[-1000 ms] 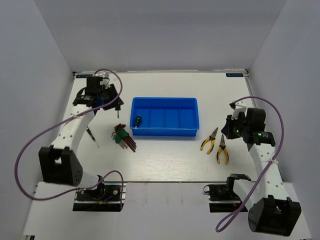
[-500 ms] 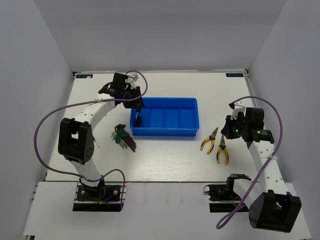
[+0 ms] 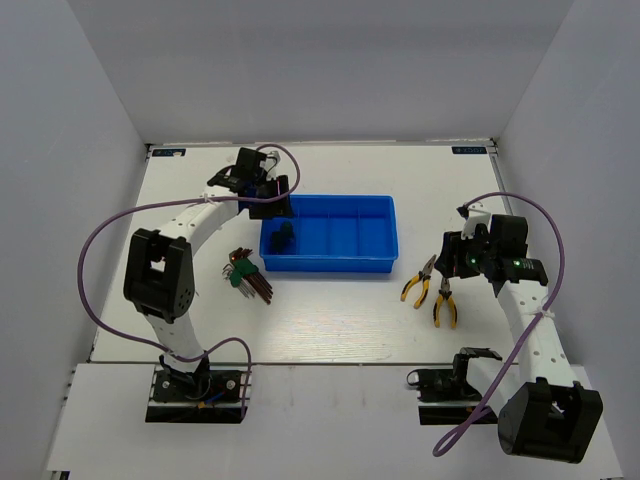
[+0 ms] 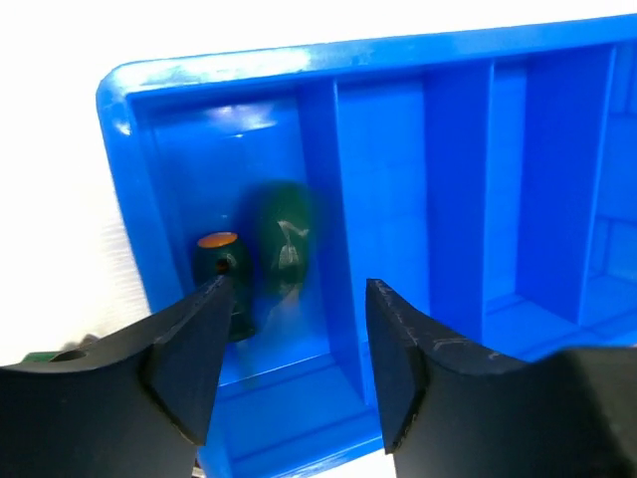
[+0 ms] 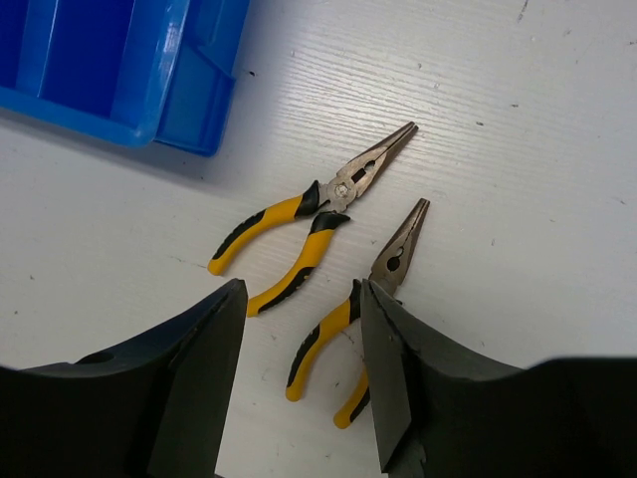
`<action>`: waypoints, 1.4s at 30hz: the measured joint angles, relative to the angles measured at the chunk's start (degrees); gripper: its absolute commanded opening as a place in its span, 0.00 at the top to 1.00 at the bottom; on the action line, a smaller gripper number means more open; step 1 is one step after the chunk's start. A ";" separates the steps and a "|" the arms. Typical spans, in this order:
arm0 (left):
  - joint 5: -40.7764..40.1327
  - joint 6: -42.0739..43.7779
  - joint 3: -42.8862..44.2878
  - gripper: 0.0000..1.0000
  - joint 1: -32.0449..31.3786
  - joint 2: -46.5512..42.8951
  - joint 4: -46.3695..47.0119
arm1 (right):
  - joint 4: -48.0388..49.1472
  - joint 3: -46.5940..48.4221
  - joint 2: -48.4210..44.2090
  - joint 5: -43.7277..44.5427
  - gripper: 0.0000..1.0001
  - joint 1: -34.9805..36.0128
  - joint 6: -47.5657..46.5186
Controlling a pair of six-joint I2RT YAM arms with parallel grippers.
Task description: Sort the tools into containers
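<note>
The blue tray (image 3: 340,235) lies mid-table, split into compartments. In the left wrist view one green-handled screwdriver (image 4: 221,271) rests in the tray's (image 4: 398,169) leftmost compartment. A second green screwdriver (image 4: 285,239) shows blurred beside it. My left gripper (image 4: 296,294) hangs open above them, holding nothing. The hex key set (image 3: 246,272) lies on the table left of the tray's front. Two yellow-and-black pliers (image 5: 311,224) (image 5: 370,299) lie side by side right of the tray. My right gripper (image 5: 299,299) stands open just above them, the nearer pliers partly behind its right finger.
White walls close in the table on the left, back and right. The left arm's purple cable (image 3: 100,250) loops over the table's left side. The right arm's cable (image 3: 545,225) arcs along the right wall.
The left arm swung from the back left to the tray's left end and opened; a screwdriver now shows blurred in the end compartment. The right gripper opened from shut.
</note>
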 measured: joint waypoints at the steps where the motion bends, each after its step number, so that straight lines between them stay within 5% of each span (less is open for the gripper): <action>1: -0.24 0.11 0.15 0.28 0.00 0.00 -0.15 | 0.00 0.00 0.00 0.00 0.43 0.00 0.00; 4: -0.42 -0.13 0.50 0.28 -0.11 0.00 -0.26 | 0.00 0.00 0.17 0.11 0.45 0.00 -0.02; 6: -0.09 -0.17 0.92 0.37 -0.22 -0.04 -0.44 | 0.00 0.00 0.42 0.24 0.58 0.00 -0.15; 7: 0.17 -0.20 1.07 0.56 -0.35 -0.17 -0.37 | 0.00 0.00 0.61 0.46 0.74 0.00 -0.04; 10: 1.22 -0.28 1.11 0.96 -0.61 -2.14 -0.50 | 0.04 0.00 1.66 1.33 0.94 0.00 -0.70; 12: 1.01 0.94 0.33 0.97 -0.98 -5.75 0.07 | -0.76 0.42 3.89 2.45 0.96 0.00 -1.09; 14: -1.40 2.25 -2.43 0.59 -1.42 -11.87 0.39 | -3.56 2.86 8.63 4.00 0.91 0.02 -1.16; 15: -3.43 2.84 -4.57 0.43 -1.57 -15.89 0.46 | -4.66 4.09 11.28 4.50 0.79 0.02 -1.22; 17: -7.54 2.58 -9.97 0.17 -1.99 -24.39 1.36 | -6.60 6.60 16.63 5.55 0.69 0.02 -1.53; 18: -9.35 2.84 -12.76 0.13 -2.01 -28.46 1.09 | -7.10 7.15 18.43 5.79 0.66 0.02 -1.51; 22: -15.63 2.51 -22.69 0.09 -1.44 -39.47 1.31 | -9.35 7.37 22.03 8.46 0.59 0.09 -2.60; 30: -19.98 2.97 -31.69 0.09 -0.96 -39.39 1.97 | -13.62 4.96 23.32 11.65 0.47 0.11 -8.96; 42: -19.93 3.17 -31.74 0.09 -0.94 -41.97 4.15 | -12.59 0.94 28.79 16.74 0.61 1.68 -10.43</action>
